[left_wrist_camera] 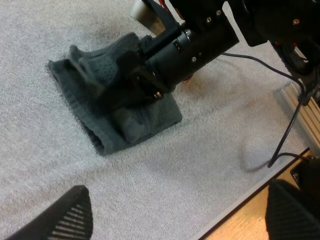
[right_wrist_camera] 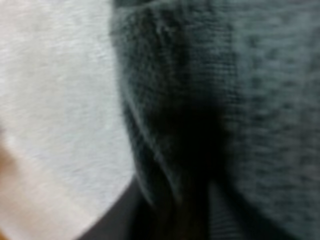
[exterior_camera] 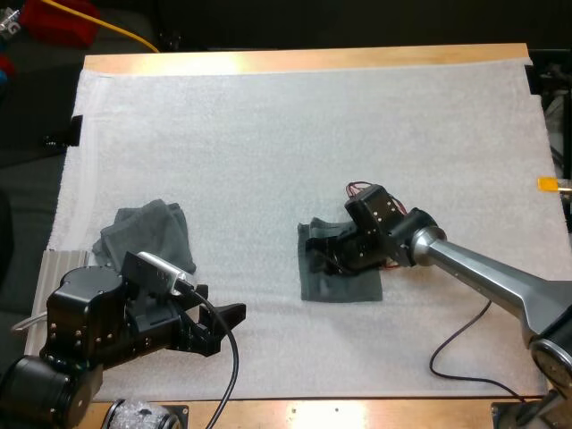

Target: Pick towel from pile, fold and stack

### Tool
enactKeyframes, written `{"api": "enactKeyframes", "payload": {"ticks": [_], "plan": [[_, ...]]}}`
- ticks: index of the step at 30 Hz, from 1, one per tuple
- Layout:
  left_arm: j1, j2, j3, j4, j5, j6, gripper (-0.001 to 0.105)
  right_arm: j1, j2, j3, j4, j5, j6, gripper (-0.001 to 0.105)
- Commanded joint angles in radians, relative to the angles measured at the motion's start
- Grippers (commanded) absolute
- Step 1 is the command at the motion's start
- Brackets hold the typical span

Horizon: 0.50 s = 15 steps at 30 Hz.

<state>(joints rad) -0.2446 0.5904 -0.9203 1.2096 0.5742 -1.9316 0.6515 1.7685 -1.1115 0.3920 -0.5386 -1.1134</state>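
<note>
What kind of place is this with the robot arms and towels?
Probably a robot lab bench: a left pincer and right pincer reach over a white mat on a wooden table, with a crumpled towel and a folded towel.

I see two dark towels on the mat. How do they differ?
The left towel lies crumpled in a heap; the middle towel lies mostly flat and roughly square. The right end effector is on the middle towel; the left towel lies unheld. Both are dark grey-green, on the white mat.
</note>
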Motion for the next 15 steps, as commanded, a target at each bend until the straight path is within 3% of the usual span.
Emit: {"api": "enactKeyframes", "payload": {"ticks": [1,3,5,15], "plan": [[0.0,-0.004,-0.004,0.0,0.005,0.002,0.069,0.003,0.002,0.001,-0.021,-0.041,-0.001,0.048],[0.0,-0.004,-0.004,0.0,0.005,0.002,0.069,0.006,-0.004,0.001,-0.067,-0.113,-0.001,0.055],[0.0,-0.004,-0.004,0.0,0.005,0.002,0.069,0.012,-0.011,0.001,-0.092,-0.136,-0.001,0.056],[0.0,-0.004,-0.004,0.0,0.005,0.007,0.069,0.066,-0.024,0.001,-0.058,-0.088,0.023,0.056]]}}
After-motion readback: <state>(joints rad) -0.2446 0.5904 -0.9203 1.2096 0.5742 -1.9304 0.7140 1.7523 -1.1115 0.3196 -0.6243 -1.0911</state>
